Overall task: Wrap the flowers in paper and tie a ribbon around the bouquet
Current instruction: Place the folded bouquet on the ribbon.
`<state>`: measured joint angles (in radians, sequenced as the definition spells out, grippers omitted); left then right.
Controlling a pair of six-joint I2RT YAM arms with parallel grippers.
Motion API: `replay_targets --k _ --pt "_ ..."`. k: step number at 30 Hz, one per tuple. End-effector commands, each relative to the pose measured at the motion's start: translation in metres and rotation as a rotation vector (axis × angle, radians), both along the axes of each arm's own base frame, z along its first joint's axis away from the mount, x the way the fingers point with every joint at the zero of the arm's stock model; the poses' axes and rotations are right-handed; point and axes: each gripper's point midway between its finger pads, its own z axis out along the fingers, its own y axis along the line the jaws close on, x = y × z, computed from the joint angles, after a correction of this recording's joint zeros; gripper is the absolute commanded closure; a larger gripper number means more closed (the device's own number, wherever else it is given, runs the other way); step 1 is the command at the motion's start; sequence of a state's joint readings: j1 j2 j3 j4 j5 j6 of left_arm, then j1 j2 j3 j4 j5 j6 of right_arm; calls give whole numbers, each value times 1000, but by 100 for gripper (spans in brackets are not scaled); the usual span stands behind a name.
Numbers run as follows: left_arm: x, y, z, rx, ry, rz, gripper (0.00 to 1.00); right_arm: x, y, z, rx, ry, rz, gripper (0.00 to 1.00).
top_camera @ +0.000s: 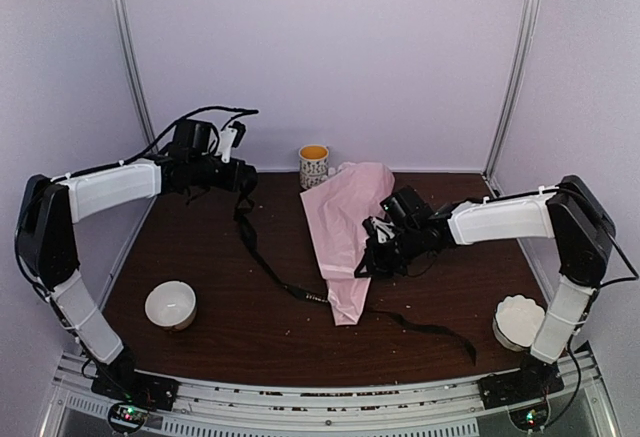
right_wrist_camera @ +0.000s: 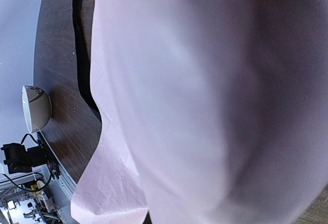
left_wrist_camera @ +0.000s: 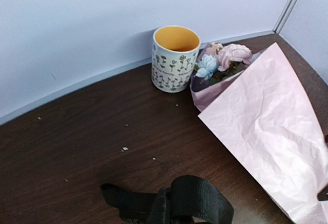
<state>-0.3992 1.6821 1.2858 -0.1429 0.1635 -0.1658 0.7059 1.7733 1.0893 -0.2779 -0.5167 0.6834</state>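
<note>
The bouquet (top_camera: 345, 227) lies mid-tabletop (top_camera: 240, 332) toward the far edge, the right hand (top_camera: 375, 247) pinching its side and the left hand (top_camera: 243, 182) clenched on the ribbon (top_camera: 265, 257) crossing its narrow end; a hard tug could slip the ribbon off.

The bouquet (top_camera: 343, 232), a pink paper (left_wrist_camera: 266, 126) cone, lies flat mid-table, tip near, flowers (left_wrist_camera: 223, 60) showing at far end. Black ribbon (top_camera: 268, 265) runs far-left to near-right under tip.

The top view looks down over the whole counter (top_camera: 250, 327). The left wrist view sits higher, the right low, both sharing the paper (left_wrist_camera: 266, 121).
</note>
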Motion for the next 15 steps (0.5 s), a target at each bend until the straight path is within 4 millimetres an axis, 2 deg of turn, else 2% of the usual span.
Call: replay_targets --k 1,4,7,12,14,15 --pt "-9 -27 35 128 -140 -117 100 -5 13 10 40 -7 12 100" --pt "-50 -96 42 108 -182 -342 100 -11 19 1 66 23 7 100" --pt "-72 -141 19 -33 -34 -486 100 -24 27 -12 54 49 34 100" --pt "-97 -195 -38 -40 110 -627 100 -43 31 -26 58 82 44 100" --pt "-92 -205 -56 -28 157 -620 100 -46 26 -33 39 88 40 100" --pt "-84 -209 -73 -12 184 -603 100 -48 24 -35 32 91 40 100"
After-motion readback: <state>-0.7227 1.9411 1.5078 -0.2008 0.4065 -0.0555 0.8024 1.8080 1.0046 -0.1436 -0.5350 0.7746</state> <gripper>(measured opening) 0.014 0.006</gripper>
